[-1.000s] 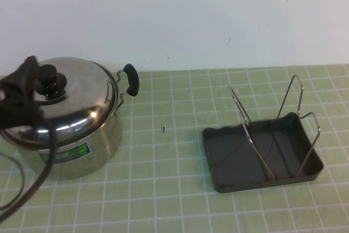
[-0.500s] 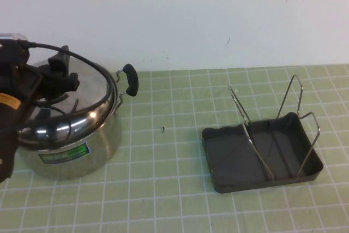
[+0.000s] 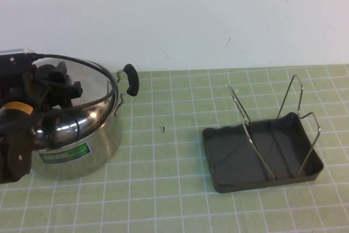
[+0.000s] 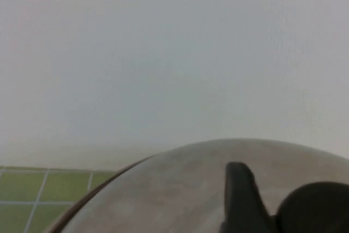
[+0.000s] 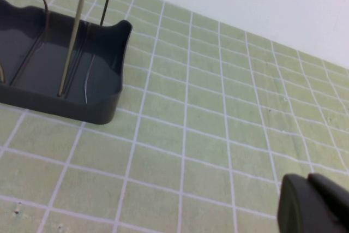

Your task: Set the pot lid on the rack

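The shiny domed pot lid [image 3: 90, 96] sits flat on the steel pot [image 3: 82, 148] at the left. My left gripper [image 3: 54, 84] is at the lid's black knob and closing on it. In the left wrist view one black finger [image 4: 240, 195] stands beside the knob [image 4: 319, 208] above the lid dome [image 4: 174, 189]. The rack [image 3: 305, 173], a dark grey tray with silver wire loops [image 3: 246, 121], stands at the right, apart from the pot. My right gripper [image 5: 315, 204] is shut and empty, over the mat beside the rack tray [image 5: 106, 88]. It is out of the high view.
The pot has a green label [image 3: 65, 154] and a black side handle [image 3: 131, 79]. A green checked mat [image 3: 169, 156] covers the table between pot and rack. A white wall [image 3: 191, 15] runs close behind both.
My left arm has swung in at the knob and is closing on it. The lid, flat on the pot before, still lies flat.
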Controlling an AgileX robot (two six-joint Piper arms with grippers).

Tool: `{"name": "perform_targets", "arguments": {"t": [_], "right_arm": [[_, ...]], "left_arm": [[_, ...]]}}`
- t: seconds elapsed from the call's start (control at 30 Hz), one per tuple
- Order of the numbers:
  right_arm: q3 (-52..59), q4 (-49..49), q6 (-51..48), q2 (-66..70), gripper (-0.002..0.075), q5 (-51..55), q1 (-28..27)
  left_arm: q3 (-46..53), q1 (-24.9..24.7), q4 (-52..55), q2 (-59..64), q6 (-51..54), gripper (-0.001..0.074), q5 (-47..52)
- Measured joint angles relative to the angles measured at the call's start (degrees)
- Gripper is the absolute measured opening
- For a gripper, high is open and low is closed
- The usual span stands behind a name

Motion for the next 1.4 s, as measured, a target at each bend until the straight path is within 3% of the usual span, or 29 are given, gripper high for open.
{"name": "perform_targets", "arguments": {"t": [0.07, 0.23, 0.33, 0.47, 0.57, 0.77, 0.93, 1.07, 1.13, 1.3, 1.4], "right_arm": [[0.0, 0.0, 0.0, 0.0, -0.0001, 0.0, 0.0], [0.0, 1.23, 1.63, 0.0, -0.0001, -0.18, 0.0], [0.08, 10.69, 8.49, 0.0, -0.0001, -1.87, 0.0], [0.08, 30.26, 19.63, 0.0, -0.0001, -6.11, 0.0], [0.08, 36.44, 22.18, 0.0, -0.0001, -7.66, 0.0], [0.08, 39.14, 21.77, 0.0, -0.0001, -13.47, 0.0], [-0.09, 40.69, 20.57, 0.0, -0.0001, -8.55, 1.14], [-3.58, 50.53, 7.79, 0.14, -0.0001, -1.23, 4.56], [-6.76, 61.57, -4.94, 2.25, -0.0001, 0.33, 6.09], [-12.91, 91.22, -38.12, 15.87, 0.0001, 10.87, 7.34], [-16.81, 99.68, -49.58, 27.99, 0.0048, 19.86, 7.34]], "left_arm": [[-0.26, 0.0, -0.31, 0.0, -0.15, 0.0304, -0.32], [-0.35, 0.0, -0.06, -0.9, 0.22, 0.0309, 0.13], [-0.25, 0.0, -0.19, -4.5, 0.22, 0.0309, 1.1], [-0.25, 0.0, 3.89, -15.38, -1.5, 0.0309, 2.04], [-0.25, 0.0, 9.64, -24.85, -11.12, 0.0309, 7.56], [0.84, 0.0, 29.72, -37.83, -38.56, 0.0309, 25.16], [6.64, 0.0, 48.13, -40.91, -53.32, 0.0309, 20.44], [9.82, 0.0, 60.8, -40.24, -56.38, 0.0309, 3.95], [10.0, 0.0, 63.4, -39.18, -56.47, 0.0309, -2.37], [10.0, 0.0, 62.16, -35.82, -55.76, 0.0309, -14.1], [10.0, 0.0, 61.52, -33.15, -55.11, 0.0309, -19.61]]}}
